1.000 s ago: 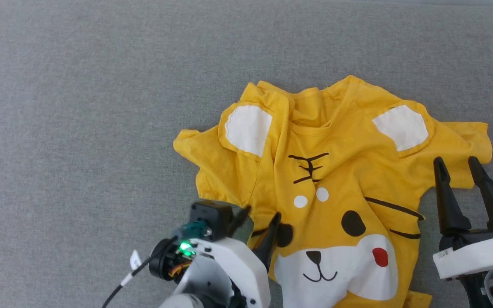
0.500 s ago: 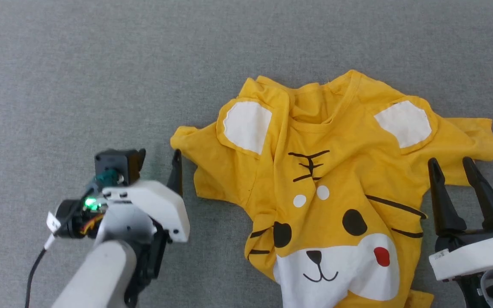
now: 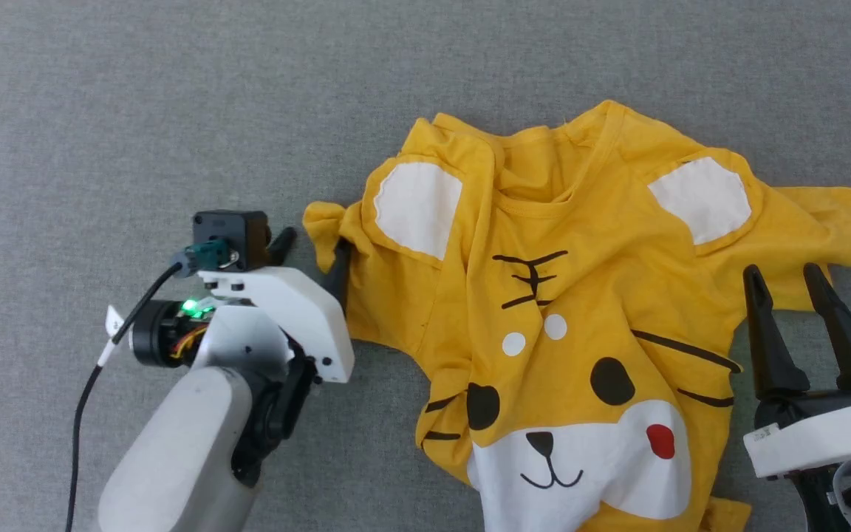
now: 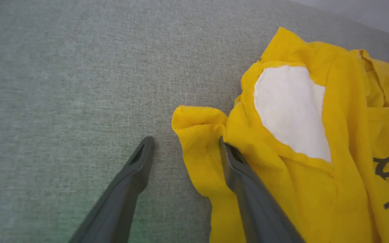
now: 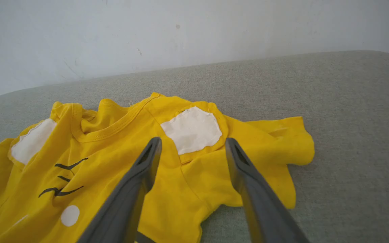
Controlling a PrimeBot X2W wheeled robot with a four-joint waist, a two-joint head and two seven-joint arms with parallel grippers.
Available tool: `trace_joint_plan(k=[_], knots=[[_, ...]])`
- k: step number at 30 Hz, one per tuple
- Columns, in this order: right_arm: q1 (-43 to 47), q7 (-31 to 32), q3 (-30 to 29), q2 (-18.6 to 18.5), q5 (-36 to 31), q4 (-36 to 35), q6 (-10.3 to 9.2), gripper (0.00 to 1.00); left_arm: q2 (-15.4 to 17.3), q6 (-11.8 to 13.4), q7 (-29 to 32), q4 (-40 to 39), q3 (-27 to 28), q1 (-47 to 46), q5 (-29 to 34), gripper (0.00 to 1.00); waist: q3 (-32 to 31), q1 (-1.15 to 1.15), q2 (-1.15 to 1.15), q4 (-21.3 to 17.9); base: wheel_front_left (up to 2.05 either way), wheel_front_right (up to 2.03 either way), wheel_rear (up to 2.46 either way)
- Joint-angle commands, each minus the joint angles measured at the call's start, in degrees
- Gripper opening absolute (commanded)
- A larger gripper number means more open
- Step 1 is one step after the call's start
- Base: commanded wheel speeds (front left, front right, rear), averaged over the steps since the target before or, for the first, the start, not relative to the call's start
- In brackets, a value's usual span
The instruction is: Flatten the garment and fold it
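The garment (image 3: 588,295), collar toward 12 o'clock on the grey surface (image 3: 137,111), is bracketed at its crumpled 9 o'clock sleeve (image 3: 322,218) by the spread left gripper (image 3: 313,244); the spread right gripper (image 3: 781,272) is stationed at 3 o'clock.

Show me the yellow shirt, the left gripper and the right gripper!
yellow shirt (image 3: 595,295), head view, on the chest below the collar.
left gripper (image 3: 315,241), head view, midway between its fingertips.
right gripper (image 3: 783,270), head view, midway between its fingertips.
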Motion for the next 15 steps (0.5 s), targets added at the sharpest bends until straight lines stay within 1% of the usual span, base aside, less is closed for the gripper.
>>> trace_joint_plan(k=[1,4,10,11,12,13,14,15], knots=[[-0.8,-0.4,-0.2,0.2,0.1,0.0,-0.05,1.0,-0.7,-0.6,0.6,0.2,-0.5,-0.5,-0.8,1.0,0.2,0.0,0.0,-0.1,0.0,0.0,0.0],[-0.9,-0.5,-0.3,0.2,0.1,0.2,-0.05,1.0,-0.8,-1.9,1.4,0.0,-0.9,-0.7,-2.0,1.0,0.4,0.0,0.0,-0.1,0.0,0.0,0.0],[-1.2,-0.7,0.0,0.2,0.3,0.8,-0.05,1.0,-0.3,-2.4,1.9,1.6,-1.7,-1.4,-1.6,1.0,0.5,0.0,0.0,-0.2,0.0,0.0,0.0],[-1.3,-0.7,0.0,0.2,0.3,0.8,-0.05,1.0,-0.2,-2.5,1.9,2.1,-2.0,-1.6,-1.4,0.96,0.6,0.0,0.0,-0.2,0.0,0.0,0.0],[-1.4,-0.7,0.1,0.2,0.4,0.8,-0.05,1.0,-0.1,-2.6,1.8,2.7,-2.1,-1.9,-1.1,0.84,0.6,0.0,0.0,-0.2,0.0,0.0,0.0],[-1.5,-0.7,0.1,0.2,0.4,0.8,-0.05,1.0,0.0,-2.7,1.3,3.1,-2.2,-2.3,-0.8,0.49,0.7,0.0,0.0,-0.2,0.0,0.0,0.0],[-1.5,-0.7,0.0,0.2,0.3,0.8,-0.05,1.0,-0.1,-2.7,0.4,3.6,-2.1,-2.8,-0.4,0.0,0.7,0.0,0.0,-0.2,0.0,0.0,0.0],[-1.6,-0.7,0.0,0.2,0.3,0.8,-0.05,1.0,-0.2,-2.9,-0.4,4.1,-2.2,-3.2,-0.1,0.0,0.7,0.0,0.0,-0.2,0.0,0.0,0.0]])
